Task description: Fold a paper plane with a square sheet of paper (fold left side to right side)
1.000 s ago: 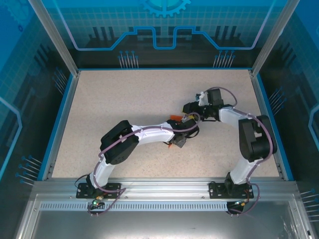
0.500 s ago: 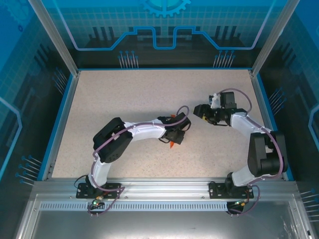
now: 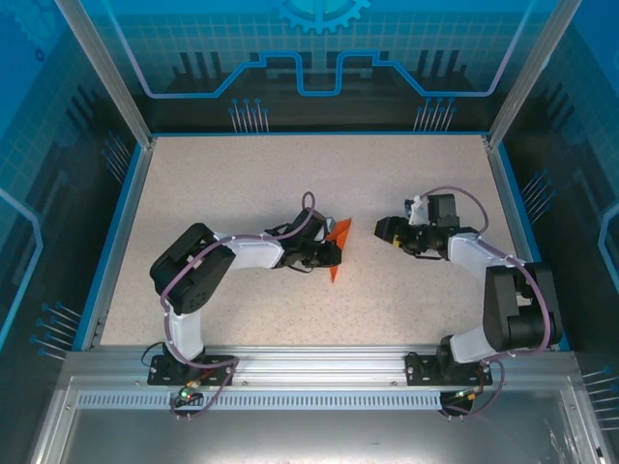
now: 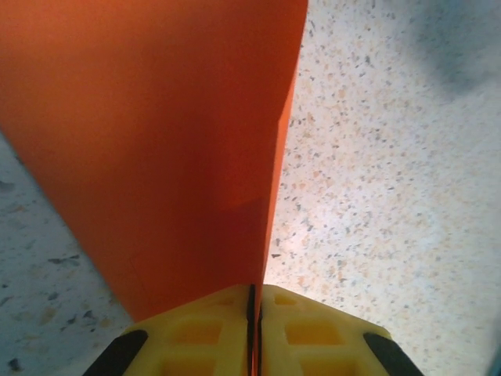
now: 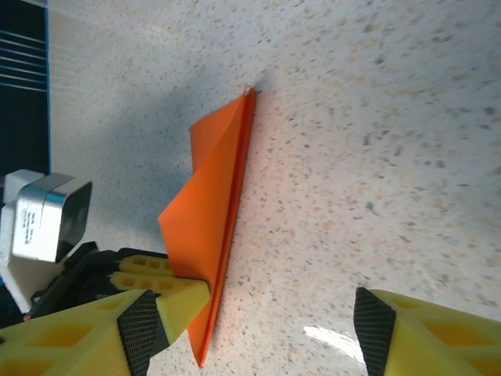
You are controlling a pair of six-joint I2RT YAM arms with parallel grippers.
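Orange paper plane [image 3: 338,246] sits pinched on edge by the left gripper [image 4: 257,313]; the right gripper [image 5: 258,333] hangs nearby, jaws spread. Steady pressure should keep the crease sharp.

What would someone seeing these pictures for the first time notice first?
The bright orange paper plane, near the middle of the speckled table, pinched by the shut left gripper. To its right the right gripper hovers apart from it, jaws open and empty.
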